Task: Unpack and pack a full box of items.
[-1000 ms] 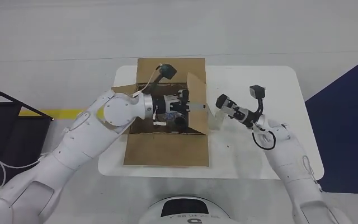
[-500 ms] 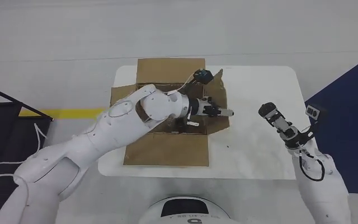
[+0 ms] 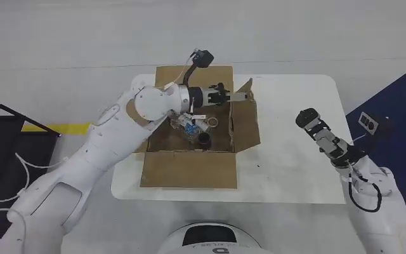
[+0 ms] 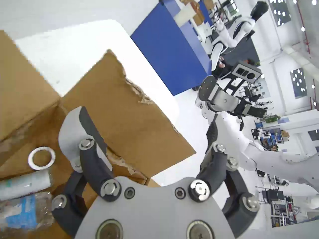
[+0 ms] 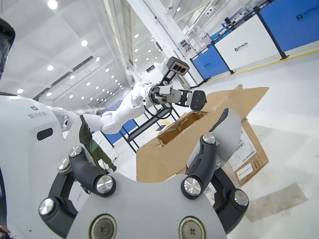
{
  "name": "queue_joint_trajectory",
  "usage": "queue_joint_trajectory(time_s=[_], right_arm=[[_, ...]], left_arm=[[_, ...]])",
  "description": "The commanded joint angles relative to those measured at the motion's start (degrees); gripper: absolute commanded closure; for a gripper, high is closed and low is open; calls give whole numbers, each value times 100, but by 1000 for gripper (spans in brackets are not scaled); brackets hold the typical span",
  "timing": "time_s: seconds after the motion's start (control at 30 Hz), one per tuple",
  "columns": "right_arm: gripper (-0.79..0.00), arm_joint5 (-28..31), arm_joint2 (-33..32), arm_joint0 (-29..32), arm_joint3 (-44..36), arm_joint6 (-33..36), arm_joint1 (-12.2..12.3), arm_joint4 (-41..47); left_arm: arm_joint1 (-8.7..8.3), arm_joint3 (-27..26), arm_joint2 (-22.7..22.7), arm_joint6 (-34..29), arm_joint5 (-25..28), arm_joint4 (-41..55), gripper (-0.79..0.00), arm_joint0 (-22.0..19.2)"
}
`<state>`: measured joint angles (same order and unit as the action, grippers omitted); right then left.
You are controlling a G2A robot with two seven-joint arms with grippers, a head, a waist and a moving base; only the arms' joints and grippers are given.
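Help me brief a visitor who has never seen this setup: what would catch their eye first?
The open cardboard box sits mid-table with its flaps spread and a jumble of small items inside. The left gripper hangs over the box's far right corner by the raised, torn flap, fingers open. The right gripper hovers empty above the bare white table, well clear of the box.

Printed white shipping labels on the cardboard box side wall; logo marks on partition panels.
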<state>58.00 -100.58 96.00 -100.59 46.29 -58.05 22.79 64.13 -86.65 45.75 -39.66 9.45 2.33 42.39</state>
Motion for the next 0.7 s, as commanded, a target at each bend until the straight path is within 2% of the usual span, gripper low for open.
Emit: queue_joint_trajectory(time_s=[0.0, 0.07, 0.13, 0.23, 0.43, 0.67], right_arm=[[-785, 0, 54, -91, -262, 0, 43, -201], [-785, 0, 191, -214, -485, 0, 96, -397], [-785, -11, 393, -372, -634, 11, 163, -639], [-785, -189, 734, -689, -815, 188, 257, -811], [-785, -1029, 1554, -1668, -634, 1005, 344, -490], [-785, -2306, 2338, -2507, 73, 1724, 331, -525]], left_arm=[[-331, -506, 1073, -203, 100, -34, -785, 800], [-554, -932, 1906, -414, 221, 104, -785, 1549], [-703, -1294, 2561, -576, 314, 113, -785, 2141], [-812, -1700, 3144, -683, 479, 220, -785, 2806], [-928, -2000, 4071, -695, 841, 467, -785, 3652], [-1027, -1892, 5379, -815, 1181, 1069, -785, 4500]])
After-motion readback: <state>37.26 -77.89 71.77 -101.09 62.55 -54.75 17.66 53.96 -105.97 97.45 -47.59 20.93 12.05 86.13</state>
